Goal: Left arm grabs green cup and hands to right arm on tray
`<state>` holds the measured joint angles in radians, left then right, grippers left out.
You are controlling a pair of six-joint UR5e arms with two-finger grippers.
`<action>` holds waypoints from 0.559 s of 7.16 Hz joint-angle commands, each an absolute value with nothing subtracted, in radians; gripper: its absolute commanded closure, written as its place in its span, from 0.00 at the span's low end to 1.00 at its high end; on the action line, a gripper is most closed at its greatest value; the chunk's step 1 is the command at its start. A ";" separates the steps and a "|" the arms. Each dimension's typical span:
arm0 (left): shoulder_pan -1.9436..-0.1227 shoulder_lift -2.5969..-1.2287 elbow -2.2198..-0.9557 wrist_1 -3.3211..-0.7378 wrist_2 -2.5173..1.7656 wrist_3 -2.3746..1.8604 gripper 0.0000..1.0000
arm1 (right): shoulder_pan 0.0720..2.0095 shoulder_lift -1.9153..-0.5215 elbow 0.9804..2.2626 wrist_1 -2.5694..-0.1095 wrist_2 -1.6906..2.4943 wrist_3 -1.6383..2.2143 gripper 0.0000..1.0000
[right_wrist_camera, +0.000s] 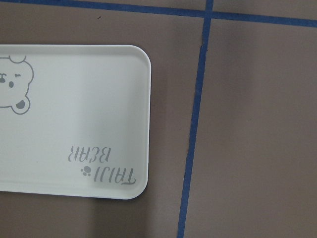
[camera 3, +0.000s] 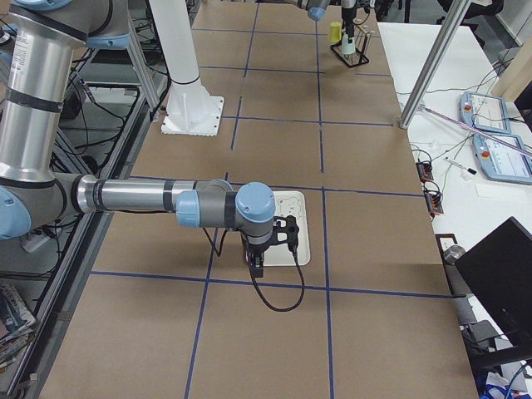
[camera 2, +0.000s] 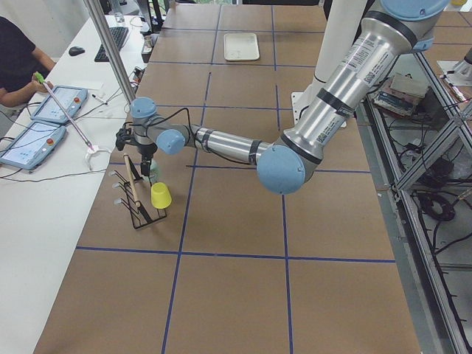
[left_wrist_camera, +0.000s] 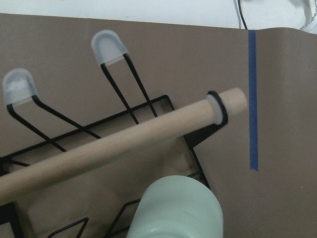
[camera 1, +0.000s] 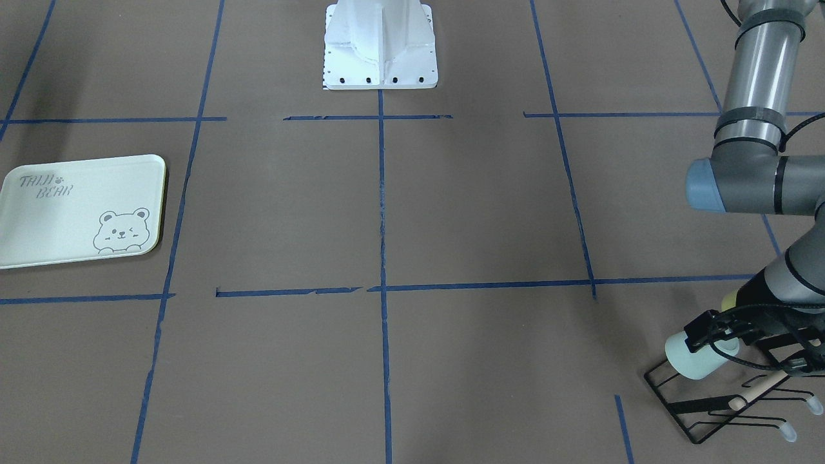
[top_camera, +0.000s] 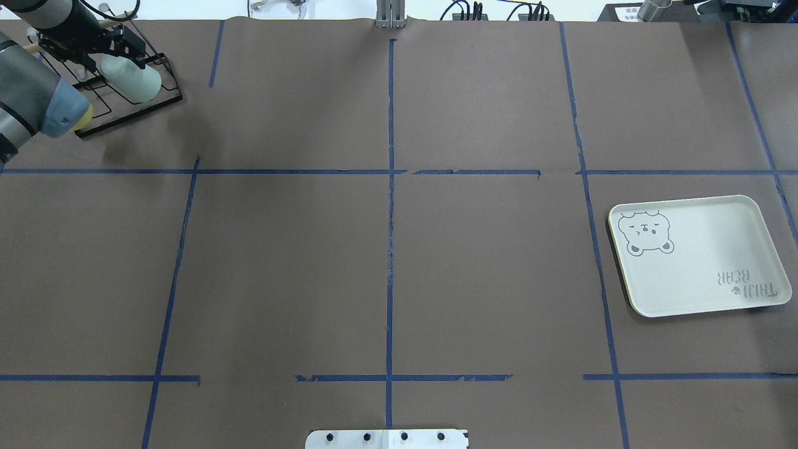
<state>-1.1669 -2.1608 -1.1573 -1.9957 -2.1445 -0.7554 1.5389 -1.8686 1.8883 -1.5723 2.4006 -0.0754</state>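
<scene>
The green cup (camera 1: pixel 696 357) lies tilted on the black wire cup rack (camera 1: pixel 683 412) at the table's far corner. It also shows in the overhead view (top_camera: pixel 132 78) and low in the left wrist view (left_wrist_camera: pixel 176 210). My left gripper (camera 1: pixel 712 335) reaches down over it, black fingers (camera 1: pixel 699 333) against its sides, not shut on it. The tray (top_camera: pixel 698 252) lies flat and bare on the opposite side and shows in the right wrist view (right_wrist_camera: pixel 74 119). My right gripper (camera 3: pixel 256 264) hovers over the tray's edge; I cannot tell whether it is open or shut.
A yellow-green cup (camera 2: pixel 161 195) sits on the same rack beside the green one. A wooden dowel (left_wrist_camera: pixel 114 144) runs across the rack, with capped wire pegs (left_wrist_camera: pixel 106 44) behind it. The robot's white base (camera 1: pixel 380 45) stands mid-table. An operator's desk (camera 2: pixel 44 125) flanks the rack end.
</scene>
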 commanded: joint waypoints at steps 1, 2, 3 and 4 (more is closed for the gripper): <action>-1.161 -2.158 -1.157 -1.996 -2.145 -0.755 0.00 | 1.540 -1.868 1.888 -1.572 2.401 -0.075 0.00; -1.157 -2.158 -1.157 -1.996 -2.146 -0.752 0.02 | 1.539 -1.868 1.890 -1.572 2.401 -0.075 0.00; -1.157 -2.158 -1.157 -1.996 -2.145 -0.752 0.11 | 1.540 -1.868 1.890 -1.572 2.401 -0.075 0.00; -1.155 -2.161 -1.157 -1.996 -2.146 -0.753 0.34 | 1.540 -1.868 1.893 -1.572 2.402 -0.075 0.00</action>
